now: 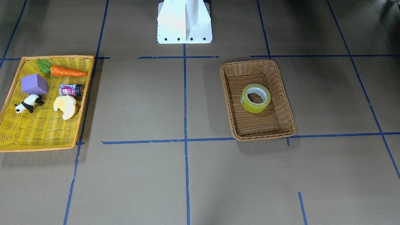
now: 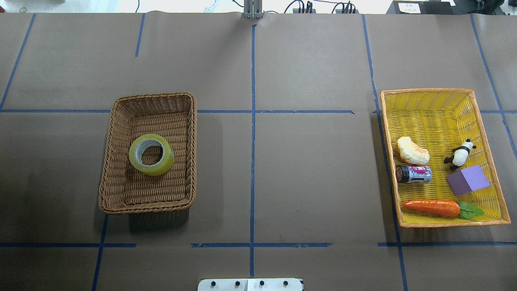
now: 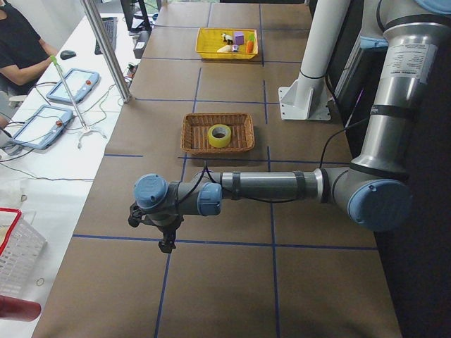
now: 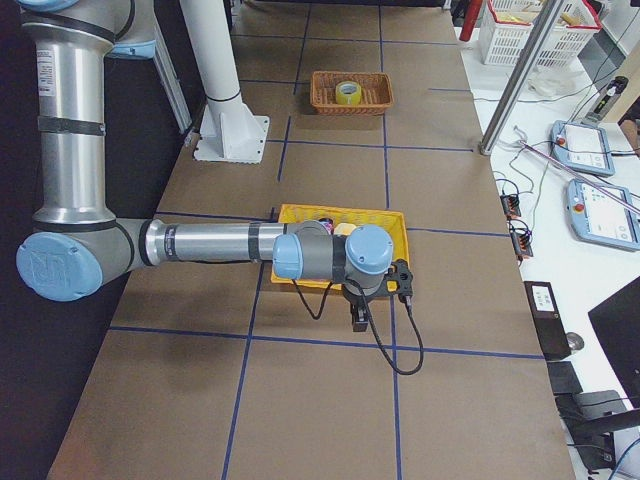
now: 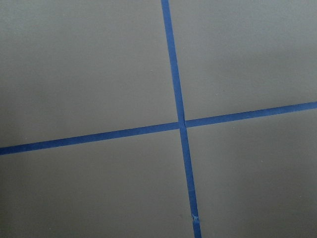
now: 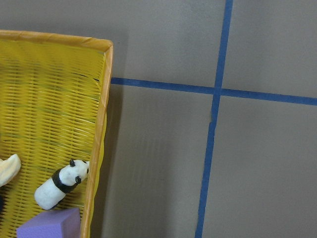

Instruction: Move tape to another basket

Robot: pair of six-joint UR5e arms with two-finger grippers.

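Tape (image 2: 151, 154) lies flat on the floor of the wicker basket (image 2: 153, 95), core opening upward, apparently favouring a top-down grasp; left gripper (image 3: 167, 243) and right gripper (image 4: 358, 320) hang well apart from that basket, both jaws open.

The tape (image 2: 152, 155) is translucent yellow-green around a white-grey printed core, and the basket (image 2: 114, 161) is brown woven wicker with a braided rim. The tray (image 2: 428, 117) is yellow weave edged in orange, and carries an orange carrot (image 2: 431, 207) with green leaves, a purple block (image 2: 468, 180), a black-and-white panda (image 2: 459, 154), a pale cream-yellow pastry (image 2: 412, 150) and a can (image 2: 414, 174) with a pink, silver and black label. The table (image 2: 315, 169) is dull brown, crossed by a grid of blue lines (image 2: 253, 161).
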